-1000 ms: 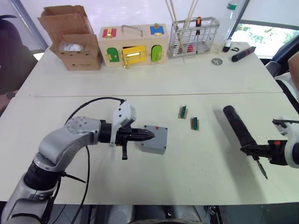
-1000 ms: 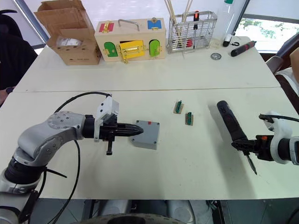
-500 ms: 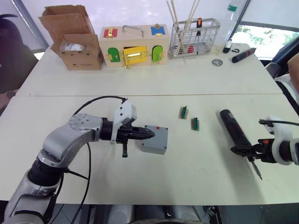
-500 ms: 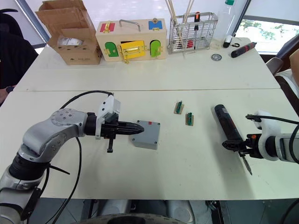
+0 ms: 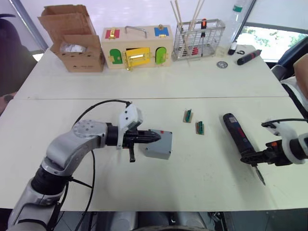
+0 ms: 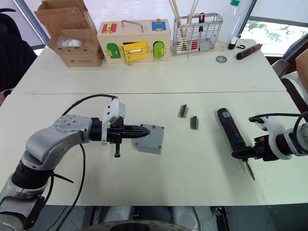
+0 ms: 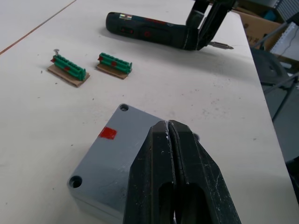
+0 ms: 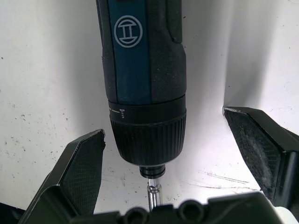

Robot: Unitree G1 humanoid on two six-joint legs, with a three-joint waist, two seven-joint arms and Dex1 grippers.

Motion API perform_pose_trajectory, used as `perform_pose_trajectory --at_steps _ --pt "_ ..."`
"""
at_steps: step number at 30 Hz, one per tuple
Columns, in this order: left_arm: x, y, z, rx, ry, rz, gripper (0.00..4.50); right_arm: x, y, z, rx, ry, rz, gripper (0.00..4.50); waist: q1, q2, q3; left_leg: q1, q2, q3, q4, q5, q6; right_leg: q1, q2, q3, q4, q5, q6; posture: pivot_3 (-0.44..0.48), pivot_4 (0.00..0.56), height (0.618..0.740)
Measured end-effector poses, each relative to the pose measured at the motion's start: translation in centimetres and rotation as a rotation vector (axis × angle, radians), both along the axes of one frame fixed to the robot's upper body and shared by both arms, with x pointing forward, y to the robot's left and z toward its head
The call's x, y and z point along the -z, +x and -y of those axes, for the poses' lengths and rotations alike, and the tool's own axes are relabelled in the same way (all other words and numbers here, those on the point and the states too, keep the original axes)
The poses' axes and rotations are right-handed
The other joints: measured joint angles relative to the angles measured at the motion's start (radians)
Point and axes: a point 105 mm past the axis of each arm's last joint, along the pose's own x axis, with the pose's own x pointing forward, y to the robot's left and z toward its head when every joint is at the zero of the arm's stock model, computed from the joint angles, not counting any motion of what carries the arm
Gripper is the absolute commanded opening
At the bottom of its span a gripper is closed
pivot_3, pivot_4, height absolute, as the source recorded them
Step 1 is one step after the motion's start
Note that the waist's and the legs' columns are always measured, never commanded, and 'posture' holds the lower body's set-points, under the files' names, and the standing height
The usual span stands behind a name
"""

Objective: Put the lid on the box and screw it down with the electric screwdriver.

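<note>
Screwdriver first, from the head camera: the electric screwdriver (image 5: 239, 137) lies flat on the white table (image 5: 202, 82) at my right, long axis running away from me, bit end nearest, and my right gripper (image 5: 253, 157) sits at that near end. The right arm is clearly the closer one to it. The grey box (image 5: 158, 144) rests mid-table, well apart from the tool, with its lid (image 7: 122, 154) already seated on top, and my left gripper (image 5: 153, 138) reaches over its left edge.

Left wrist camera: the two black fingers are pressed together, holding nothing, tips over the lid; the red mark and two corner holes show, with no screws I can see in them.

Right wrist camera: my fingers stand wide, one on each side of the tool's collar, not yet touching it. I judge closing here takes the tool near its nose
</note>
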Motion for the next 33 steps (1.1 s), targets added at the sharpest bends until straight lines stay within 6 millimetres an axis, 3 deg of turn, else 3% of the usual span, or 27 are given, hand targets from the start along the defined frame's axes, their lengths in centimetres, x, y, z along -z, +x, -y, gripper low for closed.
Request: perform_pose_trajectory --at_steps 6,16,24,26,29,33 --pt "0.3 0.0 -0.1 -0.027 -0.002 -0.014 0.00 0.6 0.9 -0.2 -0.021 -0.020 -0.008 4.45 -0.014 -0.011 -0.006 0.002 0.000 0.000 0.000 0.000 0.000 0.002 0.000 0.000 0.000 0.000 0.000 0.000 0.150 0.740" --pt "0.1 -0.3 0.1 -0.016 -0.014 -0.019 0.00 1.4 1.8 0.1 -0.026 -0.126 -0.009 1.85 -0.014 -0.022 -0.013 0.003 0.000 -0.001 0.000 0.000 0.000 0.004 -0.001 0.000 -0.002 0.000 0.000 0.000 0.150 0.740" --pt "0.2 -0.7 -1.2 0.032 0.052 -0.018 0.00 0.9 2.1 -0.3 0.102 -0.046 0.039 1.77 -0.016 -0.019 -0.011 0.002 0.000 0.000 -0.002 0.000 0.000 0.002 -0.001 0.000 -0.002 0.000 0.000 0.000 0.150 0.740" --pt "-0.1 -0.3 -1.9 0.072 0.084 -0.012 0.00 -0.3 3.2 -0.9 0.147 0.044 0.144 1.77 -0.013 -0.014 -0.008 0.000 -0.001 0.001 -0.002 0.000 0.000 -0.001 -0.001 0.000 0.000 0.000 0.000 0.000 0.150 0.740" --pt "-1.1 0.8 -2.4 0.121 0.079 0.005 0.00 -4.3 4.4 -1.3 0.141 0.106 0.382 1.77 0.000 0.004 -0.007 -0.003 -0.003 0.001 -0.002 0.000 0.000 -0.004 -0.003 0.000 0.000 -0.001 0.001 0.000 0.150 0.740" --pt "-0.3 2.5 -2.0 0.166 0.085 -0.018 0.00 -8.9 4.2 -1.9 0.084 0.135 0.694 1.77 0.016 0.004 -0.007 -0.007 -0.002 0.000 -0.003 -0.001 0.002 -0.007 -0.001 -0.001 0.000 -0.001 0.001 0.000 0.150 0.740"
